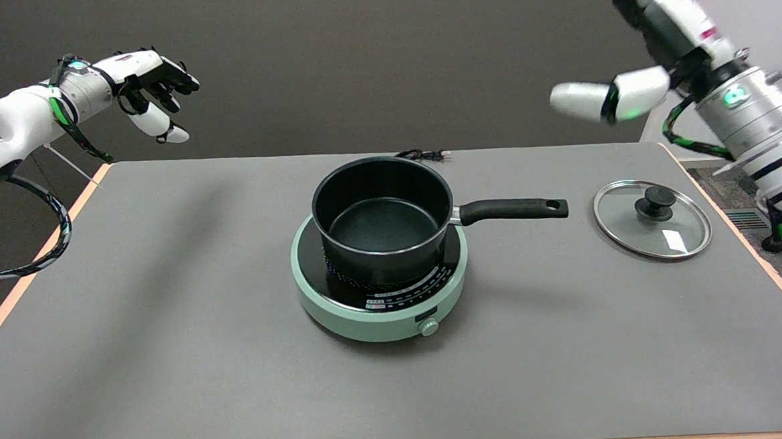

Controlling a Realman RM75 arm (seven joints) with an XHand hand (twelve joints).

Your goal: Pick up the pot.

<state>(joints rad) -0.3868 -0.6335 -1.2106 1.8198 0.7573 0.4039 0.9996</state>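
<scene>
A black pot [382,218] stands upright on the pale green induction cooker [382,313] in the middle of the table. Its black handle [512,210] points right and lies free. My right hand [643,52] hangs in the air at the upper right, well above and to the right of the handle's end. It holds nothing; its thumb sticks out leftward and the other fingers run up past the picture's top edge.
A glass lid [652,218] with a black knob lies flat on the grey mat right of the handle. The idle left hand [153,81] hovers at the upper left. A power cord [421,154] shows behind the pot. The table's right edge [739,228] runs close to the lid.
</scene>
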